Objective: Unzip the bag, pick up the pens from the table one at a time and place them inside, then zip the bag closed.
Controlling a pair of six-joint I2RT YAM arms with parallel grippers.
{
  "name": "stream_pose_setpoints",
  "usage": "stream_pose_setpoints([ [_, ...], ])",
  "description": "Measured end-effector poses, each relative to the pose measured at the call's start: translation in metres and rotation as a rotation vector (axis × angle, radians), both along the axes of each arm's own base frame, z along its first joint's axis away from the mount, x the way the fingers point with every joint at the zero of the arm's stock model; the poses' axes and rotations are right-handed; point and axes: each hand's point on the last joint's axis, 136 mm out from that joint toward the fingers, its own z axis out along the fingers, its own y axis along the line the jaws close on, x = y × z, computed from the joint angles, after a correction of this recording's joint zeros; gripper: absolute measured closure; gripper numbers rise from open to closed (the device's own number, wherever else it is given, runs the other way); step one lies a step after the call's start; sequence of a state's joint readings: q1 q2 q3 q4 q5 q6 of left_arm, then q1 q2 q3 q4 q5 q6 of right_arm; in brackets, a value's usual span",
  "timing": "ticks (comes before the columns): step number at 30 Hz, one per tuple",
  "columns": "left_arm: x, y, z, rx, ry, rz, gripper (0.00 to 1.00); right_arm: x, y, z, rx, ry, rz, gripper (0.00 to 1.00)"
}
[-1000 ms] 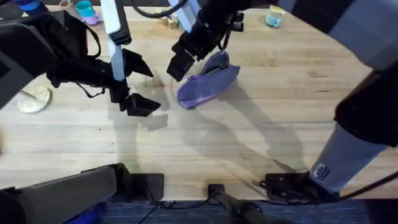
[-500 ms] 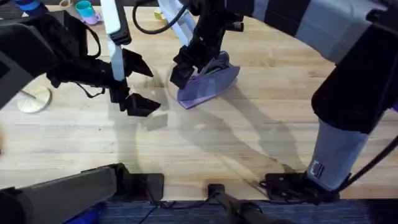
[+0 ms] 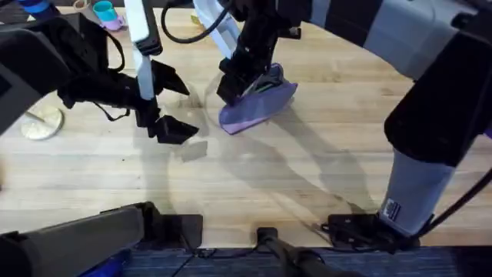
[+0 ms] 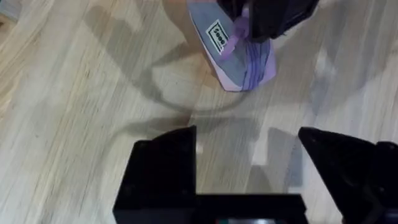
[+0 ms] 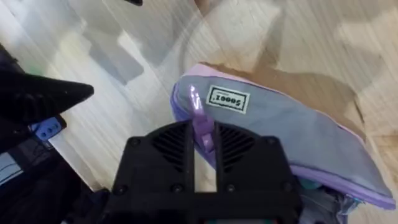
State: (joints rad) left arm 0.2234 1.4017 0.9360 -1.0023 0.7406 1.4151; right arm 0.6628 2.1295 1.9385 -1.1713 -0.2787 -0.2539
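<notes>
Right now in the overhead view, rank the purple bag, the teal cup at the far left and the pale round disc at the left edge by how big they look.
1. The bag, clearly largest.
2. The pale round disc.
3. The teal cup, smallest, though it sits farther from the camera and is cut by the edge, so this last place is unsure.

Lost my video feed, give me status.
Right gripper shut on zip pull of the bag. Left gripper open, beside it. Nothing in the way.

Pretty bright, even overhead light on the table [image 3: 307, 154], soft grey shadows trailing toward 5 o'clock under the bag [image 3: 257, 104]. The right arm [image 3: 438, 115] at 3 o'clock is big, dark and blurry. In the left wrist view the wood has pale glare patches and everything's a bit soft.
</notes>
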Motion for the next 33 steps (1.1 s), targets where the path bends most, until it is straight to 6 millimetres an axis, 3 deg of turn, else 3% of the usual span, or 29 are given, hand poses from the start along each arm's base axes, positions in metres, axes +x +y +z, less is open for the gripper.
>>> stream_pose_setpoints([
  [5,0.000,0.000,0.000,0.000,0.000,0.000,0.008,0.000,0.000,0.000,0.000,0.000,0.000,0.964],
  [21,0.000,0.000,0.000,0.000,0.000,0.000,0.008,0.001,0.001,0.002,0.003,-0.005,0.000,0.970],
  [33,0.002,-0.015,0.015,-0.119,-0.031,-0.013,0.008,0.018,0.006,0.028,0.037,-0.082,-0.010,0.970],
])
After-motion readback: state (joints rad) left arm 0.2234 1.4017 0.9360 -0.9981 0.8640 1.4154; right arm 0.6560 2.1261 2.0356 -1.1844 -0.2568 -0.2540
